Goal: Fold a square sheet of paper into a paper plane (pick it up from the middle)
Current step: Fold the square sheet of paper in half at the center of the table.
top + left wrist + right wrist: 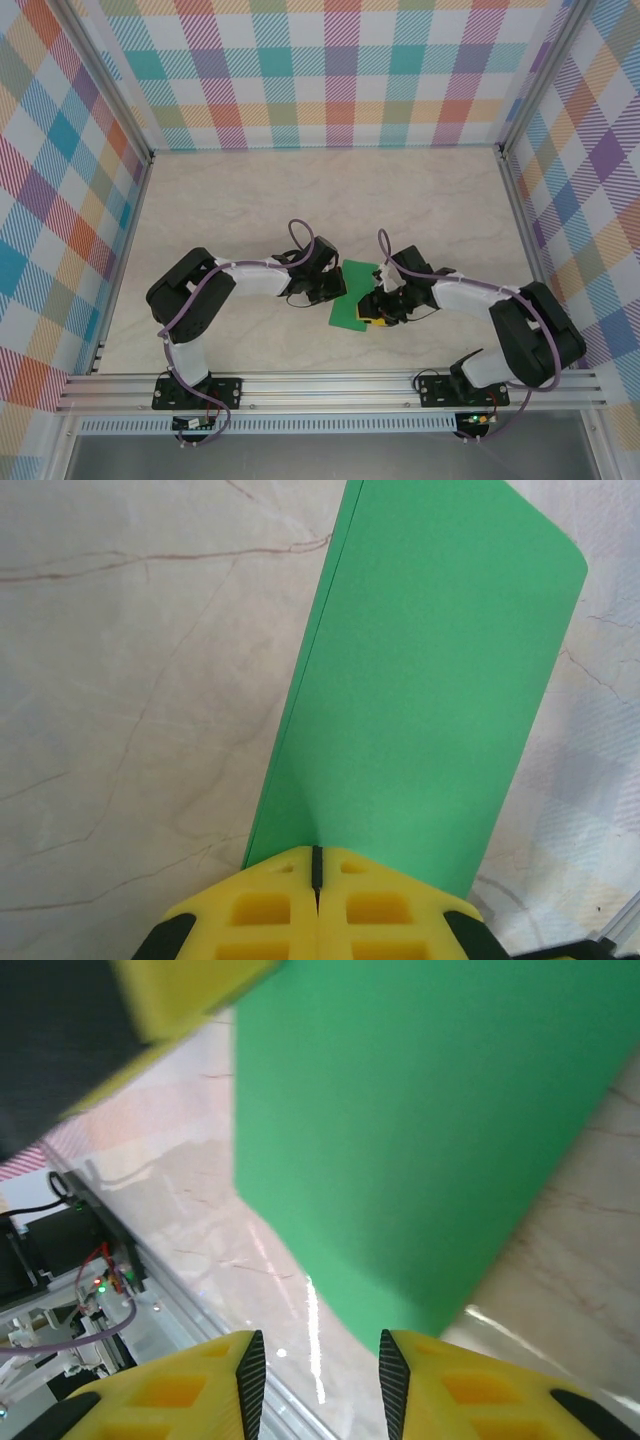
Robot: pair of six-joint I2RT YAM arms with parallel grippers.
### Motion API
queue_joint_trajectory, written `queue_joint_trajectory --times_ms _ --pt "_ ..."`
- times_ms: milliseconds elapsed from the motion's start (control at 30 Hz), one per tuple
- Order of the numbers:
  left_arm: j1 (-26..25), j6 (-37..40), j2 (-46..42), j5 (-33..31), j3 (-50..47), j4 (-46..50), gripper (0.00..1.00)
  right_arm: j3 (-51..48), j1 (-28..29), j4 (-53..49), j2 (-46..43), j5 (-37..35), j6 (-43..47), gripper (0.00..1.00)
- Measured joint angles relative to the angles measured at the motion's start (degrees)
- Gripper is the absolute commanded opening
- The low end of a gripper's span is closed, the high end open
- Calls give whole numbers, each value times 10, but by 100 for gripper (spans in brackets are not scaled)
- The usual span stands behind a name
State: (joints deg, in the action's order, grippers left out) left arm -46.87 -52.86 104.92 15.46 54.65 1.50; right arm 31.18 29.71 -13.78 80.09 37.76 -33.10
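Nearest the viewer, two robot arms are bolted to a metal rail (330, 385) at the front edge of a pale, marble-patterned table (250, 200). Both arms bend inward, so their yellow-fingered grippers meet near the middle of the table.

Between them is the green sheet of paper (430, 680), plain bright green with no markings. It is folded over into a long, narrow rectangle. One long side is a sharp, straight crease, the face is smooth and flat, and the far corner is slightly rounded. It sits just above the tabletop, extending away from the left gripper.

The left gripper (316, 865) has its jaws pressed together, pinching the near end of the paper beside the open edge.

The right gripper (320, 1370) is just beside the paper's other side. Its jaws are spread, with bare table visible in the gap and the paper's lower corner just beyond the fingertips.

Farther back, the table runs to walls (330, 70) covered in a pastel plaid pattern.
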Motion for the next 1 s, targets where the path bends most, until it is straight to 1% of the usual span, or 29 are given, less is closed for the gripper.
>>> queue_joint_trajectory --times_ms 133,367,500,667,800,933,1000 --pt "0 0 -1 0 0 0 0 0 13 6 -10 8 -8 38" --pt "0 0 -1 0 -1 0 0 -17 32 19 37 -1 -14 37" --pt "0 0 -3 -1 -1 2 0 -19 30 21 37 -2 -16 37" --pt "0 0 -14 -1 -5 21 0 -19 33 -14 -8 -33 -16 42" --pt "-1 1 -22 -2 -5 46 0 -14 34 -28 -45 -64 -26 43" --pt "-2 2 -25 -1 -4 59 0 -7 34 -38 -54 -110 -53 48" --pt "-2 4 -27 -1 -4 65 0 -7 34 -46 -70 -134 -72 52"
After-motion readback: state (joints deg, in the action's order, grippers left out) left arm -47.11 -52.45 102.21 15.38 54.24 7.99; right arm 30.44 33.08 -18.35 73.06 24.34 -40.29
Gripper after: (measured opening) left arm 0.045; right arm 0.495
